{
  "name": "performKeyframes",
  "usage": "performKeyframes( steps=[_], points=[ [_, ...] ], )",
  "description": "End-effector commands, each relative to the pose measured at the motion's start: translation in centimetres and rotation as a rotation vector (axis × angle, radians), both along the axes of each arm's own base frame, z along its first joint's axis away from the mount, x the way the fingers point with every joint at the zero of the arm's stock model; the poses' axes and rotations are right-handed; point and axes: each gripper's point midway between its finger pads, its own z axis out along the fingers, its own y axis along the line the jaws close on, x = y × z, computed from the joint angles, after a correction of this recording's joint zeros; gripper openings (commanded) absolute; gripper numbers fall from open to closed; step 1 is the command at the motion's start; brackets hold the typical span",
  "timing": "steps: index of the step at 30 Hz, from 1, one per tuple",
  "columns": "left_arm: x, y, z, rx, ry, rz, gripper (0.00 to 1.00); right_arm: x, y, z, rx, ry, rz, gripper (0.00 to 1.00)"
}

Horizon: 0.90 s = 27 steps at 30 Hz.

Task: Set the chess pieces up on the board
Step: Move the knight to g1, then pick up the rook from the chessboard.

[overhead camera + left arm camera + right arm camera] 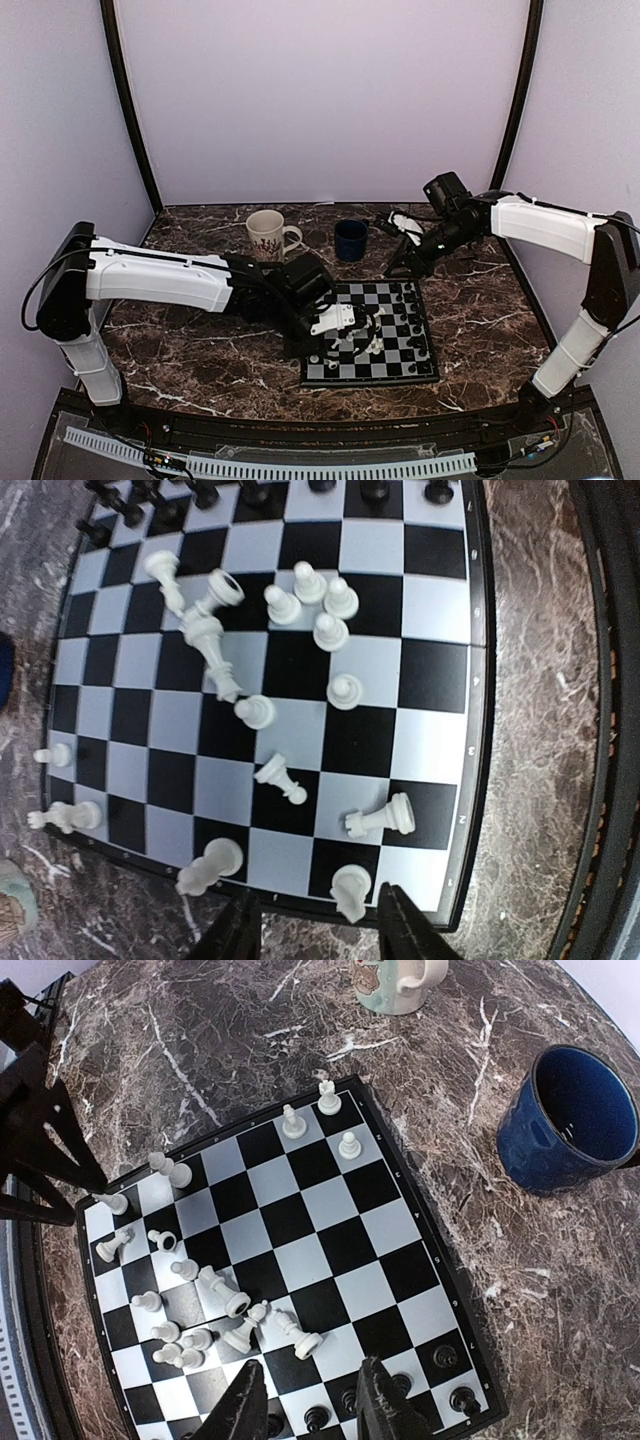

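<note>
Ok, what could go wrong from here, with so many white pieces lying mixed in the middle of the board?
1. The white pieces crowd together, several toppled; the open left gripper may knock neighbours when it takes one.
2. The fallen piece at the edge of the board could roll off onto the table.
3. The right gripper, open, hangs near the black pieces; coming down, it might topple them.

Flat black and light-grey checkered chessboard (340, 1260) on a dark brown marbled table (200, 1050). Tiny white plastic chess pieces (222, 1290) crowd its left side, several toppled. Tiny black pieces (462, 1398) stand along the right edge, by the right gripper (310, 1370), fingers parted. A glossy blue mug (540, 1150) stands right.
</note>
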Motion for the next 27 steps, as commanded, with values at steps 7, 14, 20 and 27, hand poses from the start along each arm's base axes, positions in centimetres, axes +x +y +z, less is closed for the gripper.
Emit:
performKeyframes(
  steps=[7, 14, 20, 27],
  points=[
    [4.9, 3.7, 11.2, -0.386, -0.12, 0.28, 0.42, -3.3, 2.3, 4.0, 0.033, -0.021, 0.041, 0.34],
    [13.1, 12.3, 15.1, -0.556, -0.312, 0.68, 0.46, -9.6, 7.9, 0.1, -0.102, 0.019, 0.202, 0.32],
    [15.5, 16.8, 15.5, -0.598, -0.41, 0.808, 0.49, -12.1, 11.4, -2.8, -0.168, -0.03, 0.211, 0.32],
    [15.3, 17.4, 15.6, -0.633, -0.407, 0.815, 0.49, -14.0, 13.6, -5.7, -0.269, -0.027, 0.244, 0.35]
  ],
)
